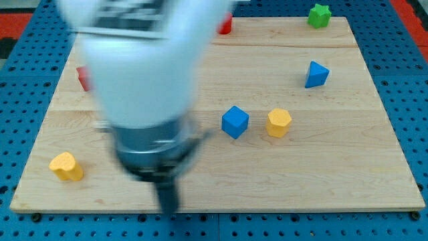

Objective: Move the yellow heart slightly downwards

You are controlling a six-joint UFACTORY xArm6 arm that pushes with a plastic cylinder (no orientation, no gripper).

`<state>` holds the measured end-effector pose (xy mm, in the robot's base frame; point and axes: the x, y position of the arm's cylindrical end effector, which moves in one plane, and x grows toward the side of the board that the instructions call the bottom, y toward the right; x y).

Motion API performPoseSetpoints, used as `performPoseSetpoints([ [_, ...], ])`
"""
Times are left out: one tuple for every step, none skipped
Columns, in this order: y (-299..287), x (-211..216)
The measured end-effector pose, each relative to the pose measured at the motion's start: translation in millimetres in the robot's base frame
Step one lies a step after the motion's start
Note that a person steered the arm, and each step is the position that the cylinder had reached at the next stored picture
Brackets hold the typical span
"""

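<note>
The yellow heart (66,166) lies near the board's bottom left corner. My arm is a large blurred shape over the left and middle of the view. Its dark rod points down, and my tip (168,209) is near the board's bottom edge, well to the right of the yellow heart and a little lower. The tip touches no block. The arm hides part of the board behind it.
A blue cube (235,122) and a yellow hexagon (278,123) sit side by side at mid-board. A blue triangular block (316,73) is at the right, a green star (319,15) at the top right. Red blocks (225,25) (83,77) peek from behind the arm.
</note>
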<state>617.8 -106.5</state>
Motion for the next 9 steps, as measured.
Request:
performPoseSetpoints([
  [-93.6,-0.1],
  [-149.6,-21.1],
  [-153.6,-65.9],
  [-143.0,-90.4],
  [-164.7,-75.7],
  [-190.4,-10.6],
  [-155.7,-13.3],
  [-147.9,-46.2],
  [-141.8,-85.6],
])
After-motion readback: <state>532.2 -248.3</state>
